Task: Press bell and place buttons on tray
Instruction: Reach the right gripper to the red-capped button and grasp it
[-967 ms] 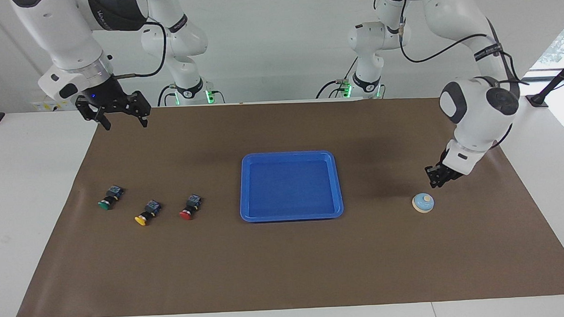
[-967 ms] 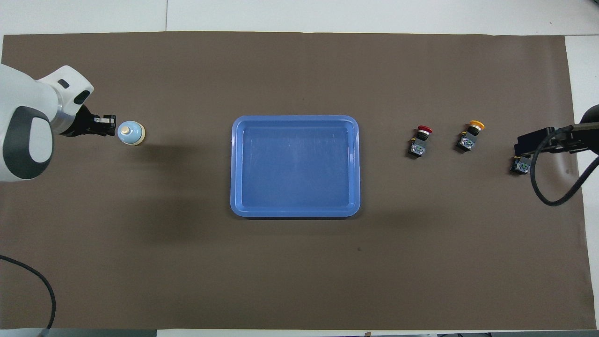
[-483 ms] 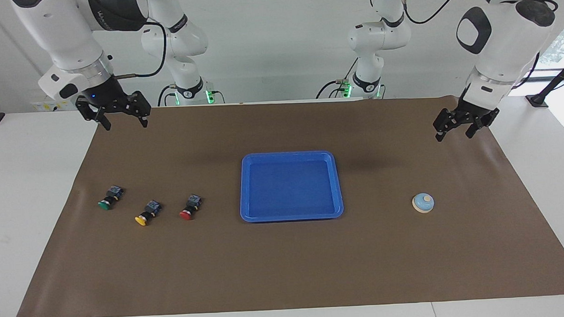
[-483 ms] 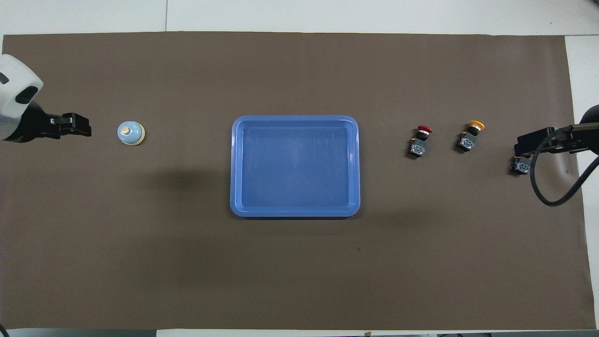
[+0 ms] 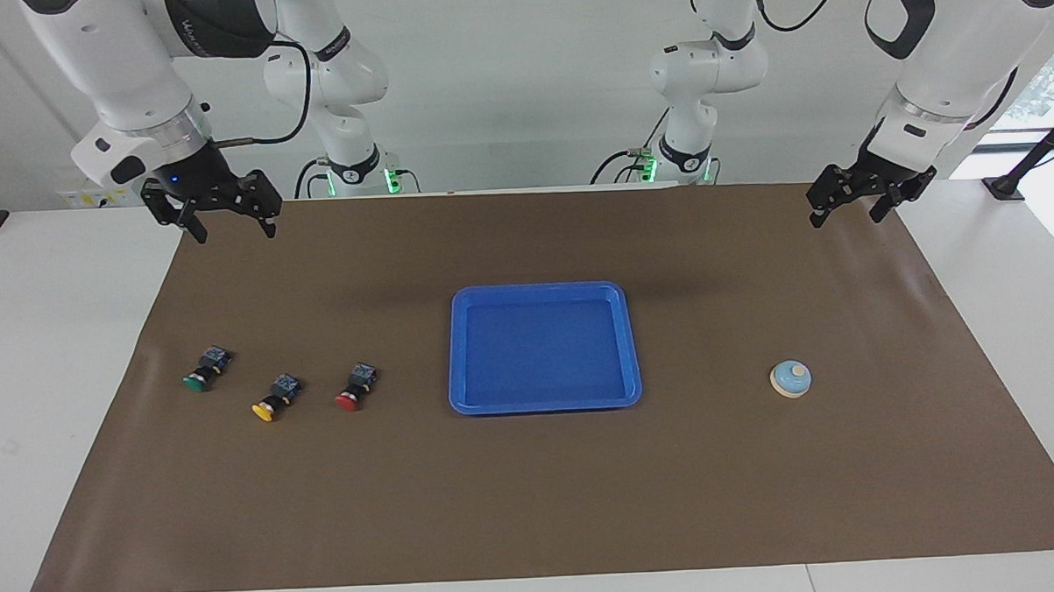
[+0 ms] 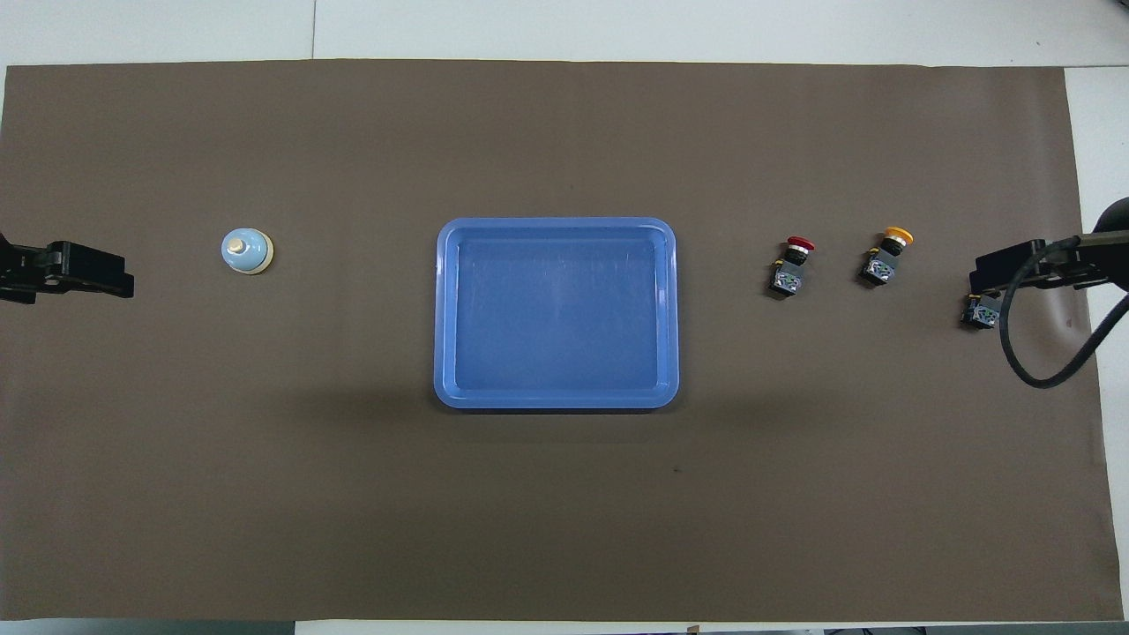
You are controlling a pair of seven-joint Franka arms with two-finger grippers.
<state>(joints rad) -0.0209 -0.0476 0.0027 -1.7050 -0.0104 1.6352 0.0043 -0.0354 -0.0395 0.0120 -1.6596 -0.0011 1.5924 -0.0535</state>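
Facing view: the blue tray [image 5: 544,347] lies bare at the middle of a brown mat [image 5: 534,506] that covers the table [image 5: 38,348]. The bell [image 5: 790,379] sits on the mat toward the left arm's end, well apart from the tray. Toward the right arm's end three buttons lie on their sides in a loose row: the red button [image 5: 353,389] closest to the tray, the yellow button [image 5: 273,399] next, the green button [image 5: 203,370] outermost and slightly nearer to the robots. The left gripper [image 5: 846,206] hangs raised over the mat's edge at the robots' end, jaws released and holding nothing, well clear of the bell. The right gripper [image 5: 231,221] hangs over the mat's corner at its own end (jaws likewise spread, nothing between them).

Overhead view: the tray [image 6: 556,401] again fills the centre, with the bell [image 6: 246,250] on one side and the red button [image 6: 791,265] and yellow button [image 6: 887,256] on the other. The green button [image 6: 981,311] shows only its dark body; its cap is covered by the right gripper [image 6: 1014,269] and a looping cable [image 6: 1041,370]. The left gripper [image 6: 75,272] juts in at the picture's edge, level with the bell but apart from it.
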